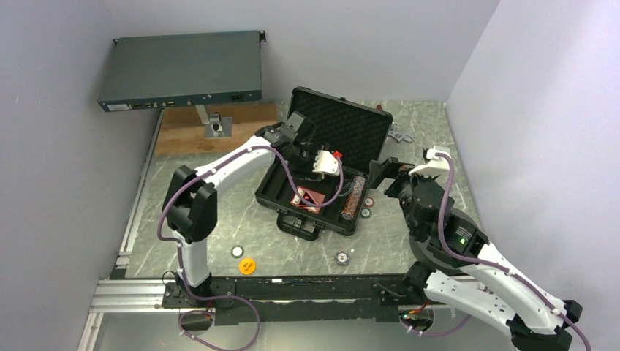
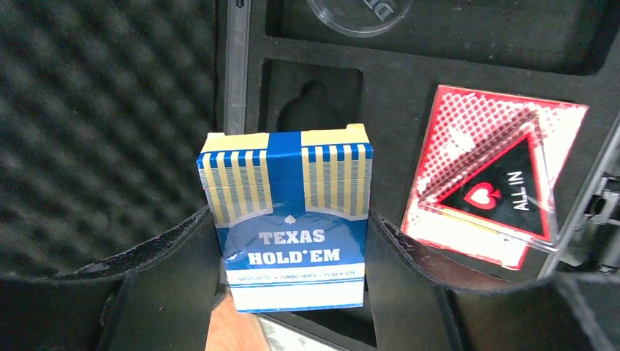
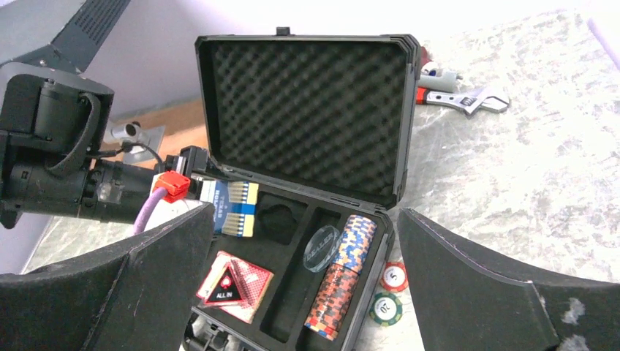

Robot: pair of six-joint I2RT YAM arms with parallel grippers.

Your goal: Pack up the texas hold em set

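Black rectangular hard-plastic case (image 1: 351,124): open on grey marble worktop (image 1: 234,219), foam-lined lid raised, rigid.
Left gripper (image 2: 289,216): clamped across long edges of blue-and-gold Texas Hold'em card deck (image 2: 289,256), over case tray near empty card slot (image 2: 314,102). Deck likely light, stiff, slick.
Right gripper (image 3: 307,219): fingers apart, empty, beside case.
Small round poker chips (image 1: 365,213): loose on worktop, thin; pinch by rims.

Chip row (image 3: 340,278) in case (image 3: 307,110) right slot — deck (image 3: 234,285) in left; loose chips (image 3: 385,308) on table (image 3: 512,168) beside.
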